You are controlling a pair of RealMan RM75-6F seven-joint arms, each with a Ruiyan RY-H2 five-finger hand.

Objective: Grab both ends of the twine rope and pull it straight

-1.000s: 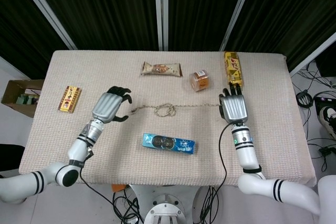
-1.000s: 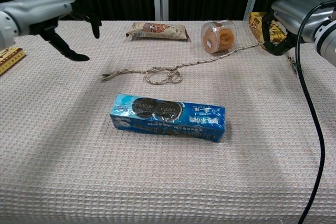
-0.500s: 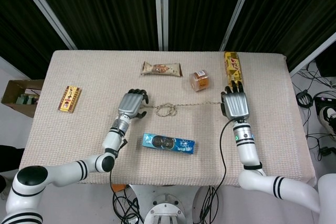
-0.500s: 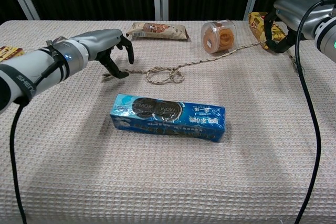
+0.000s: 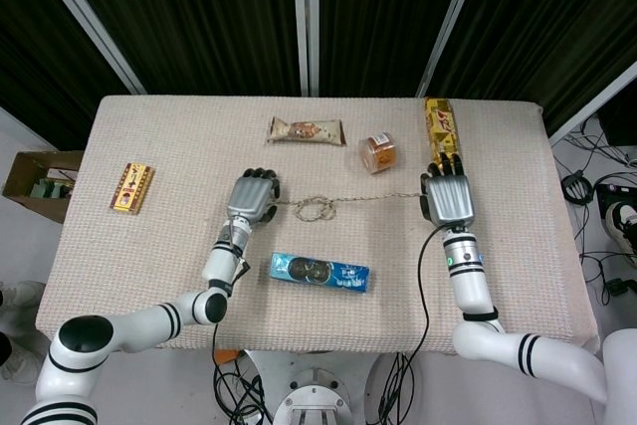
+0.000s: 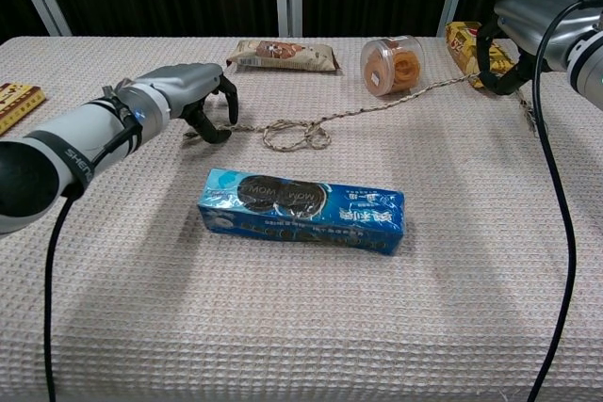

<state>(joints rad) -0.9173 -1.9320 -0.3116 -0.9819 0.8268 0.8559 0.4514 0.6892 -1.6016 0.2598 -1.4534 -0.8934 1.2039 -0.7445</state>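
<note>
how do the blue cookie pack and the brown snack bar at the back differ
The blue cookie pack is longer and boxier than the brown snack bar, which is a flat wrapper with crimped ends. The cookie pack lies on the near side of the twine rope, the snack bar beyond it. The cookie pack shows dark round cookies, the snack bar a pale brown print. Both lie flat, untouched by either robot hand.

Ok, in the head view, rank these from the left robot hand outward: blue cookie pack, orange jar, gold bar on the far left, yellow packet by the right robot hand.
From the left robot hand:
1. Blue cookie pack, just below-right.
2. Gold bar at left and orange jar at upper right: too close to call.
3. Yellow packet, far right.
</note>
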